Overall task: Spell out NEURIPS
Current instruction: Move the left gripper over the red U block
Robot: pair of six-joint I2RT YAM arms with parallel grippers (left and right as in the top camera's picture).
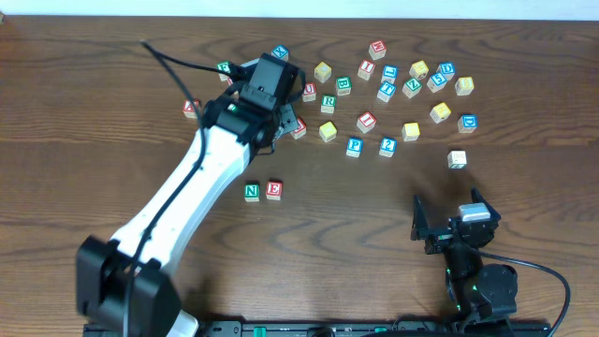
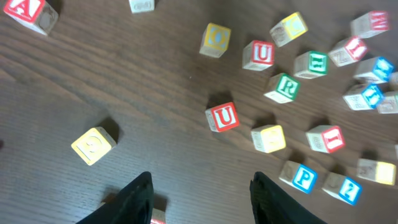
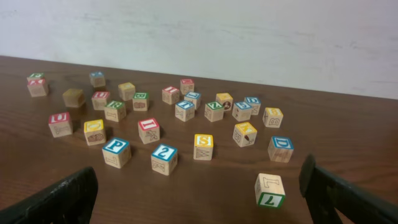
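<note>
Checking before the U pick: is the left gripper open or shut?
Open: the left gripper has its fingers apart, bare table between them.

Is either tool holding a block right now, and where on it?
Nothing is held: the left tool hangs open and empty near the closer red U; the right tool is open, empty.

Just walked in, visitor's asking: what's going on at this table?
The arms are spelling NEURIPS with letter cubes. The green N and red E already sit side by side, apart from the pile. The left gripper hangs open and empty over the pile, a red U just ahead of it. The right gripper is open, off to the side.
</note>
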